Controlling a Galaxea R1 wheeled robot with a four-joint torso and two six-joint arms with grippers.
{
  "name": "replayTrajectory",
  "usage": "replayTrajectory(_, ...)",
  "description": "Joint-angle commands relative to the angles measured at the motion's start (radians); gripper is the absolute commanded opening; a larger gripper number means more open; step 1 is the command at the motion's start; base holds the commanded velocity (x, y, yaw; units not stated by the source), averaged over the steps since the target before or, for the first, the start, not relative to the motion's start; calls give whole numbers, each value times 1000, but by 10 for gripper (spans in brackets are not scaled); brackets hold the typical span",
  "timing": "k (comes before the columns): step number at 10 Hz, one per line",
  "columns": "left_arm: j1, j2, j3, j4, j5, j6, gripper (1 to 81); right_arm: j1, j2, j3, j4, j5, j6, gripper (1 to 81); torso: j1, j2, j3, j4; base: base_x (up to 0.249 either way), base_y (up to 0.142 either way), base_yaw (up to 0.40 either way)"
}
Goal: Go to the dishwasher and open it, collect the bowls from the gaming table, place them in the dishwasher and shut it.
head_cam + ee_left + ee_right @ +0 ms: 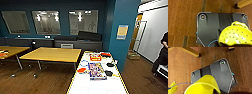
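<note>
In the left wrist view a yellow perforated bowl [235, 36] hangs close above the brown wood floor, carried by my left gripper. A plain yellow bowl [204, 85] hangs the same way over the floor in the right wrist view, carried by my right gripper. An edge of the perforated bowl [172, 88] also shows beside it. The dishwasher is out of view.
A long white-topped table with a yellow rim [75, 82] stands right ahead, carrying boxes, dark discs and small items. Wooden tables [52, 54] stand to the left. A teal pillar [122, 32] rises at right, with a person [163, 52] beyond it.
</note>
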Motion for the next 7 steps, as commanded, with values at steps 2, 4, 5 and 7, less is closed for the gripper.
replayTrajectory(2, -51, -2, -19, 14, 50, 3, 10, 45, -11, -45, -12, -61, -4, 10, 1, 0, 0, 0, -109, 0, 0)
replayTrajectory(4, -45, 4, -39, 25, 50, 3, 10, 45, -20, -53, -12, -61, -4, 10, 1, 0, 0, 0, -109, 0, 0)
replayTrajectory(5, -43, 2, -41, 25, 50, 3, 10, 44, -17, -61, -14, -62, -6, 10, 1, 0, 0, 0, -109, 0, 0)
replayTrajectory(7, -31, -2, -45, 23, 41, 2, 10, 42, -6, -68, -14, -76, -6, 10, 1, 0, 0, 0, -109, 0, 0)
